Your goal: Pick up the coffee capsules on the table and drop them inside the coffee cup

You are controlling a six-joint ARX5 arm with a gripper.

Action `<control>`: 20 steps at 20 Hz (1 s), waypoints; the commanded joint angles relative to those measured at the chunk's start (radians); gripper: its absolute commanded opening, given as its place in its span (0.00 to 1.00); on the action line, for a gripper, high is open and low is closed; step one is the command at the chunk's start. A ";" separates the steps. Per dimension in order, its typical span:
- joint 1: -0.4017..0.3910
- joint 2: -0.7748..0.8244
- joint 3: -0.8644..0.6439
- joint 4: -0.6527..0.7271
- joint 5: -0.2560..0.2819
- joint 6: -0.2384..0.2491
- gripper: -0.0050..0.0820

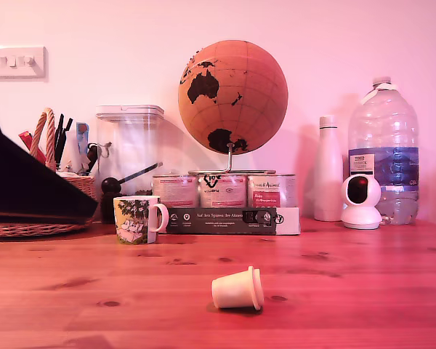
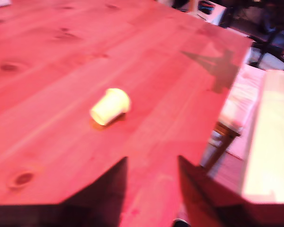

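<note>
Wooden table (image 1: 363, 291), reddish knotty planks, spanning the whole foreground. Cork-coloured globe (image 1: 232, 96) on a metal stand at the back, centre. Large clear water bottle (image 1: 384, 145) at the exterior view's right, white bottle (image 1: 328, 169) beside it, small white round camera (image 1: 362, 201) in front. Clear lidded canister (image 1: 130, 149) left of the globe; wicker basket (image 1: 40, 207) with pens and tools further left, partly behind a dark arm part (image 1: 29, 185). Three labelled tins (image 1: 222, 190) in a row under the globe, a long dark box (image 1: 229, 219) lying before them.

Coffee cup (image 1: 136, 219), green-and-yellow print, white handle toward the exterior view's right, upright just left of the box; inside not visible.

One cream-white coffee capsule (image 1: 238, 289) (image 2: 110, 106) on its side on bare table, flanged rim toward the exterior view's right, well apart from the cup, nearer the camera.

Gripper (image 2: 151, 189) seen in both views: two dark fingers (image 2: 106, 191) spread apart, nothing between, above the table short of the capsule. Wrist view blurred.
</note>
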 commanded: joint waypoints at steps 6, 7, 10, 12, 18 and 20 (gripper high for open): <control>-0.005 0.003 -0.019 0.031 -0.077 0.029 0.79; -0.005 0.003 -0.019 0.032 -0.087 0.043 0.79; -0.004 0.003 -0.019 0.037 -0.109 0.089 0.79; -0.001 0.005 -0.019 0.051 -0.112 0.105 0.79; 0.027 0.039 -0.019 0.128 -0.089 0.131 0.79; 0.037 0.088 -0.019 0.166 -0.071 0.131 0.79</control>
